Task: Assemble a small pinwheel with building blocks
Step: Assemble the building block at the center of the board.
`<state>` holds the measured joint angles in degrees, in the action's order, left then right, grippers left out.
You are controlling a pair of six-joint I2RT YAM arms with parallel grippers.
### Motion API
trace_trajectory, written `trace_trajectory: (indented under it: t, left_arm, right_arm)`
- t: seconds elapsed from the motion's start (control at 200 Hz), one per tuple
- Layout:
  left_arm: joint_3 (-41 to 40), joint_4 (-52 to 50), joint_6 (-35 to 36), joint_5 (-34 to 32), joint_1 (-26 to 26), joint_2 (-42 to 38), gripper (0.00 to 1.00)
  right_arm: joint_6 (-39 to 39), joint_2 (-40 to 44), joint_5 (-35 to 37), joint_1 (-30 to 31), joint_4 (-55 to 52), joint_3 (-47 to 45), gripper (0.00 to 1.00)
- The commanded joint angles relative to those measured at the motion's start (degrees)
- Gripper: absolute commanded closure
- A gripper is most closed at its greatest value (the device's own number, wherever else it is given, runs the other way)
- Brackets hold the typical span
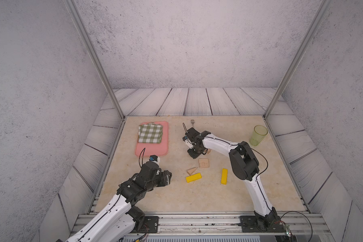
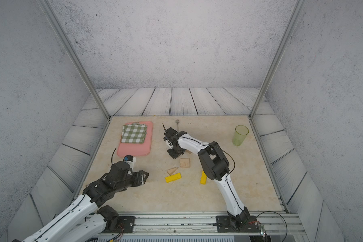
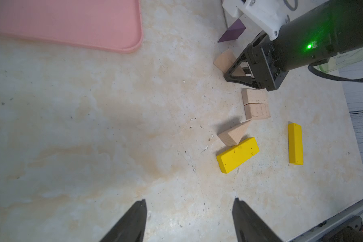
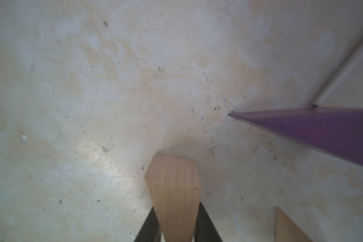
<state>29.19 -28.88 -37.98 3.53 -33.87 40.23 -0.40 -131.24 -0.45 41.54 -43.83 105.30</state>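
Note:
The building blocks lie loose mid-table; no pinwheel is formed. My right gripper [image 1: 194, 154] [image 4: 177, 206] points down with its jaws against both sides of a pale-wood wedge [image 4: 174, 188] [image 3: 225, 60] that rests on the table. The purple wedge [image 4: 323, 130] [image 3: 232, 33] lies just beyond it. Nearer the front are two short wood rectangles [image 1: 203, 163] side by side, a loose wood wedge [image 1: 192, 170], and two yellow bars [image 1: 193, 177] [image 1: 224, 176]. My left gripper [image 1: 167, 178] [image 3: 189, 200] hovers open and empty to the left of the blocks.
A pink tray [image 1: 153, 148] with a folded green checked cloth [image 1: 150, 134] sits at the back left. A metal fork [image 1: 192, 122] lies at the back centre, just beyond the right wrist. A green cup [image 1: 258, 135] stands at the back right.

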Motion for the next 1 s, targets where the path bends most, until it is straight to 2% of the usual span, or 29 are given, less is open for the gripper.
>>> trace_trajectory:
  t: [0.0,0.205,0.681,0.856,0.996]
  left_arm:
    - [-0.75,0.41,-0.26,0.34,0.29,-0.74,0.29]
    - [-0.63,0.06,0.18,-0.01,0.29,-1.02,0.28]
    - [2.76,-0.84,4.06,-1.31,0.29,1.98,0.26]
    - [6.62,-0.71,7.89,-2.03,0.39,6.35,0.24]
    - [12.75,-1.06,14.00,-2.04,1.03,14.22,0.22]
  right_arm:
    - [0.23,0.11,-0.36,0.61,-4.64,-1.54,0.69]
    - [0.47,0.53,0.01,0.62,-4.94,-0.81,0.65]
    - [1.71,6.21,-1.63,-0.09,-6.61,3.16,0.50]
    - [3.43,11.62,-4.60,-2.33,-6.11,3.28,0.46]
    - [5.18,17.37,-5.61,-4.92,-6.01,2.45,0.44]
